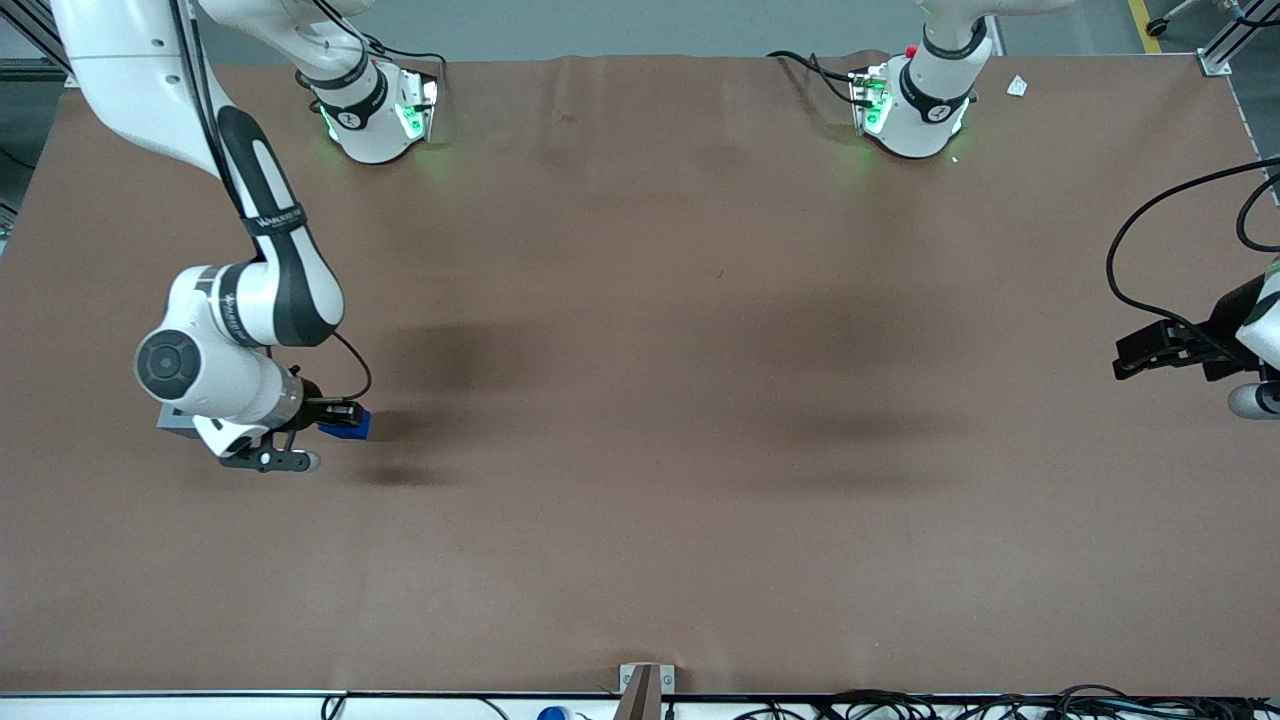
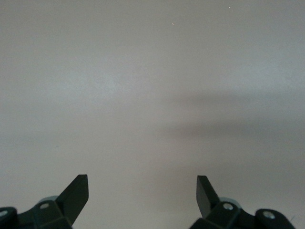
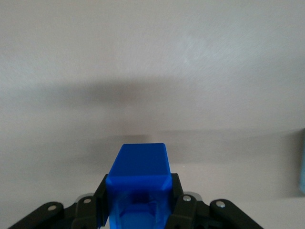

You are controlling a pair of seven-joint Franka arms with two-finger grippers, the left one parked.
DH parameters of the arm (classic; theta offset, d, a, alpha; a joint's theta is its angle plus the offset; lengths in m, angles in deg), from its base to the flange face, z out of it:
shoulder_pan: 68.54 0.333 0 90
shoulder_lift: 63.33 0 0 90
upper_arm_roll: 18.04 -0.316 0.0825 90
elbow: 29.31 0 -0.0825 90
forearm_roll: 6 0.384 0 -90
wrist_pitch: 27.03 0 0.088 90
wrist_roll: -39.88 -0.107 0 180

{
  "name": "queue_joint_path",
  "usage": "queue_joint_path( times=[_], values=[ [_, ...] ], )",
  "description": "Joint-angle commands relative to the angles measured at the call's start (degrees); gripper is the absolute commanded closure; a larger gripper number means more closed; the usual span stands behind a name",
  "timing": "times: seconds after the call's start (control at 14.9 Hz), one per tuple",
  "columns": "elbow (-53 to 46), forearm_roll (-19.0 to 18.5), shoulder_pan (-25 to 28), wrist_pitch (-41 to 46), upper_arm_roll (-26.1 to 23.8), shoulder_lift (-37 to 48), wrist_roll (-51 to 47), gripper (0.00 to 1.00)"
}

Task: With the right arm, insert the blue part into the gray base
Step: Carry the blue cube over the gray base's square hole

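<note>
My right arm's gripper [image 1: 338, 415] is shut on the blue part [image 1: 352, 426] and holds it a little above the brown table, toward the working arm's end. In the right wrist view the blue part [image 3: 139, 171] sits clamped between the black fingers [image 3: 102, 192], its flat end pointing away from the camera. The gray base [image 1: 172, 420] shows only as a small gray corner under the right arm's wrist [image 1: 215, 375], close beside the gripper. A pale sliver [image 3: 301, 162] at the edge of the right wrist view may be that base; I cannot tell.
The brown table mat [image 1: 640, 400] spreads wide toward the parked arm's end. Both arm bases [image 1: 380, 115] [image 1: 915, 105] stand at the table's farthest edge. A small bracket [image 1: 641, 685] and cables lie along the nearest edge. The left wrist view shows only bare mat [image 2: 152, 95].
</note>
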Motion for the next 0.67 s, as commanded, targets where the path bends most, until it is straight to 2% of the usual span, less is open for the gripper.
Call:
queue_joint_path(
  times=[0.0, 0.34, 0.6],
  values=[
    [0.54, 0.38, -3.06, 1.89, -0.32, 3.62, -0.07, 0.63],
    [-4.38, -0.32, -8.15, 9.17, -0.23, 4.77, 3.26, 0.65],
    [-4.92, -1.56, -13.95, 10.33, -0.32, 5.3, 10.63, 0.65]
  ],
)
